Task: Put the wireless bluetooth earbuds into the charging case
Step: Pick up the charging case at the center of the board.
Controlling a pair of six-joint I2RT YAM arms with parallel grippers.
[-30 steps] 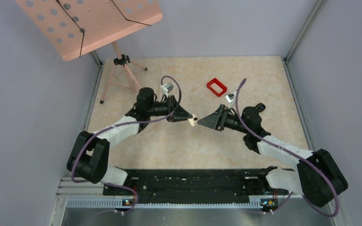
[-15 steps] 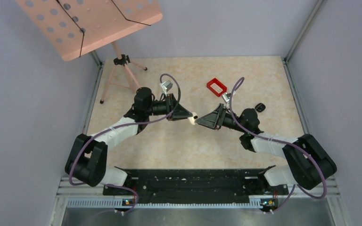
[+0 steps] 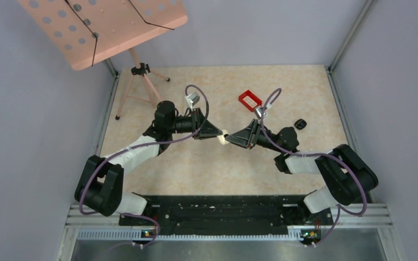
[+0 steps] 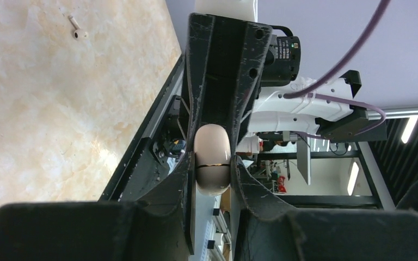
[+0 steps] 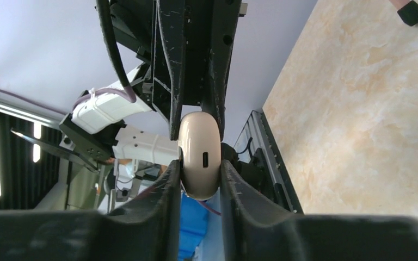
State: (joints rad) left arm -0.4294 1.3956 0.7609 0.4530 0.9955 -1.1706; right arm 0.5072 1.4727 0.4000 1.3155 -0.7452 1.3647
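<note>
A cream, pebble-shaped charging case [image 4: 213,149] with a lid seam hangs above the middle of the table [image 3: 196,168]. My left gripper [image 4: 213,166] is shut on it. The right wrist view shows the same case [image 5: 198,147], port side up, with my right gripper [image 5: 198,176] shut on its other end, both fingers pressed against its sides. In the top view the two grippers meet tip to tip, left gripper [image 3: 220,135] and right gripper [image 3: 229,141]. One white stemmed earbud [image 4: 77,33] lies loose on the table. No other earbud shows.
A red rectangular tray [image 3: 250,100] sits behind the right arm. A small glossy black rounded thing [image 3: 300,124] lies behind that arm. A pink music stand [image 3: 103,27] on a tripod fills the back left corner, its feet [image 5: 412,12] resting on the table.
My right gripper has turned a little beside the left gripper, and its jaws have closed from wide open onto the case. The left gripper has kept its hold without moving.
</note>
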